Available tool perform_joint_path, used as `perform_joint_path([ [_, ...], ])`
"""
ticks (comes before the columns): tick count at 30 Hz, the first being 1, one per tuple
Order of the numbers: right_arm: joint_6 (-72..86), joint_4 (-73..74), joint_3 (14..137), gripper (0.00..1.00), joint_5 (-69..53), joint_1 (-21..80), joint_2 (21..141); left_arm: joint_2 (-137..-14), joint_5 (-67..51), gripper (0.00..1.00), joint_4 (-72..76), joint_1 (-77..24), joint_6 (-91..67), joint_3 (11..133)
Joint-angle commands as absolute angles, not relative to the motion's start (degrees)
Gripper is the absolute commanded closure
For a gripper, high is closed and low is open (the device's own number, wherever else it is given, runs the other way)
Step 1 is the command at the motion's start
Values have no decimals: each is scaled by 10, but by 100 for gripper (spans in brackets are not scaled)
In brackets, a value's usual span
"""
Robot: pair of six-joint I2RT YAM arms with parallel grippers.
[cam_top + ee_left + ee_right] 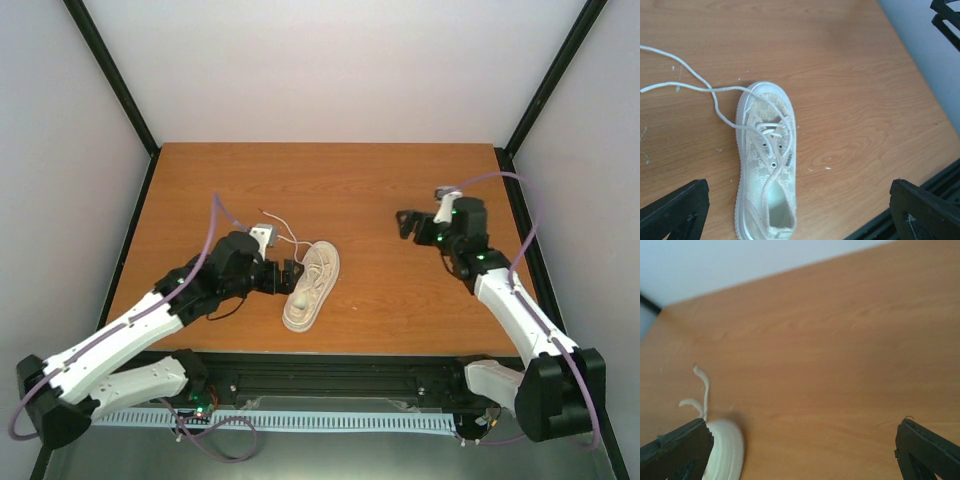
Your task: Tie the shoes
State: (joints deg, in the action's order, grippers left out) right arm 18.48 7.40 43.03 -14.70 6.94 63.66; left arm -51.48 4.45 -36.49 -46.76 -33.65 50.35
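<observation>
A cream-beige low-top shoe (312, 285) lies on the wooden table left of centre, sole down and toe pointing away. Its thin white laces (283, 230) are loose and trail off to the far left. My left gripper (289, 276) hovers beside the shoe's middle, open and holding nothing. The left wrist view shows the shoe (767, 160) running from the centre down to between the wide-apart fingers (675, 210), and two lace strands (690, 85) crossing near the toe. My right gripper (408, 226) hovers open to the shoe's right. Its wrist view catches the shoe's toe (727, 450) and lace ends (702, 390).
The table (400, 180) is boxed in by pale walls and black corner posts (110, 70). A black rail (340, 375) runs along its near edge. Part of the right arm (947, 20) shows in the far corner of the left wrist view.
</observation>
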Motion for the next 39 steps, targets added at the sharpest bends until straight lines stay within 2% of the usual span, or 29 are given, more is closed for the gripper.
perform_joint_path([
  [1,201,98,419,0,-118,175,649,-565,-35,0,-285,-415,-298,457],
  [5,247,60,415,0,-142,239,713,-632,-121,0,-215,-360,-323,439],
  [9,247,48,458,8,-138,310,794,-680,-152,0,-188,-352,-344,438],
  [13,229,79,534,22,-119,370,876,-701,-140,0,-187,-346,-348,431],
  [20,211,85,595,30,-45,432,944,-722,-145,0,-161,-343,-401,414],
  [23,203,112,633,41,-34,443,981,-717,-127,0,-163,-343,-422,407],
  [25,199,125,647,42,-3,455,995,-708,-121,0,-159,-343,-434,394],
  [29,189,135,652,52,48,476,1007,-681,-92,0,-165,-343,-443,375],
  [37,208,135,654,92,75,488,1012,-615,-26,0,-225,-343,-422,369],
  [39,227,145,647,97,92,489,997,-610,-14,0,-249,-342,-406,383],
])
